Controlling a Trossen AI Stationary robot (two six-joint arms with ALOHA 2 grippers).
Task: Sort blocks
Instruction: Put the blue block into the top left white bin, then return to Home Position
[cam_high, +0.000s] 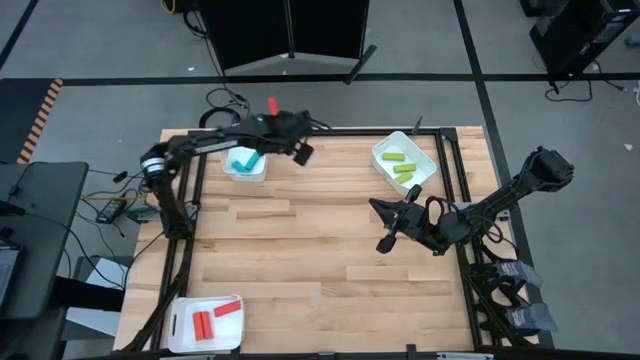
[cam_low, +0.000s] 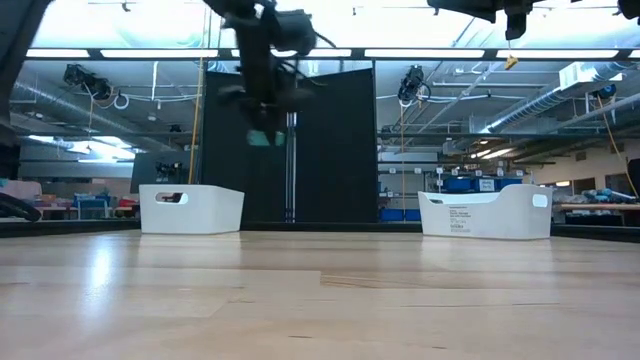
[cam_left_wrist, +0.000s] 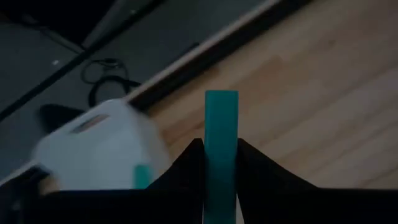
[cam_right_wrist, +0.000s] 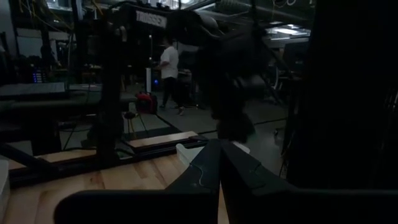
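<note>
My left gripper (cam_high: 300, 152) is raised over the table's far side, just right of the far-left white tray (cam_high: 232, 172), and is shut on a teal block (cam_left_wrist: 221, 118). In the low view the block (cam_low: 263, 138) hangs high above the table under the gripper (cam_low: 266, 128). That tray holds more teal blocks (cam_high: 244, 160). Yellow-green blocks (cam_high: 399, 163) lie in the far-right tray (cam_high: 425, 152), and red blocks (cam_high: 210, 320) lie in the near-left tray (cam_high: 183, 335). My right gripper (cam_high: 385, 243) waits shut above the table's right middle, touching nothing. My left gripper pinches the teal block between its two fingers (cam_left_wrist: 186, 165), one on each long side. The block's free end (cam_left_wrist: 221, 99) sticks out past the fingertips, along the fingers. It is lifted clear of the table and of the tray.
The bare wooden tabletop (cam_high: 320, 270) lies between the three trays. Dark frame rails (cam_high: 445, 170) run along the table's sides. Cables (cam_high: 225, 100) lie on the floor beyond the far edge. A person (cam_right_wrist: 168, 68) stands far off in the room.
</note>
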